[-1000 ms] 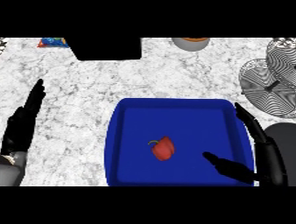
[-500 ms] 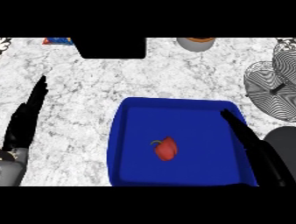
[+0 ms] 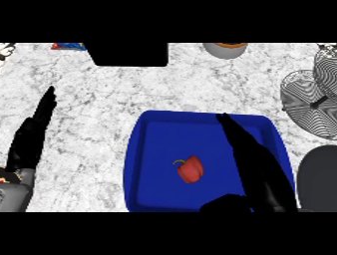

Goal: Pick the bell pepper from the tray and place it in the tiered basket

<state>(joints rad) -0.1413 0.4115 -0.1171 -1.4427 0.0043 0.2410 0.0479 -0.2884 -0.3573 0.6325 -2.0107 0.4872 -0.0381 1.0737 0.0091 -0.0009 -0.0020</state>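
A white and grey marbled stone counter (image 3: 164,89) fills the head view, and on it lies a deep blue rectangular tray (image 3: 145,164) with a raised rim, which serves here as the landmark. Beyond the tray's far edge a black square block (image 3: 127,54) sits at the counter's back, and further right of that a grey round bowl with an orange inside (image 3: 225,49) shows partly. To the tray's right stands the tiered basket (image 3: 322,94), made of thin black and white wire rings on a central post, just apart from the tray's far right corner. A dark grey rounded shape (image 3: 327,179) lies just beside the tray's right rim.

The small red bell pepper (image 3: 191,170) with a short green stem lies on the tray's floor, near its middle, its stem pointing left and away. It looks glossy and slightly lobed.

The right hand (image 3: 256,169) stretches over the tray's right part, fingers straight and pointing away, apart from the pepper. The left hand (image 3: 30,137) rests well left of the tray, fingers straight and together.
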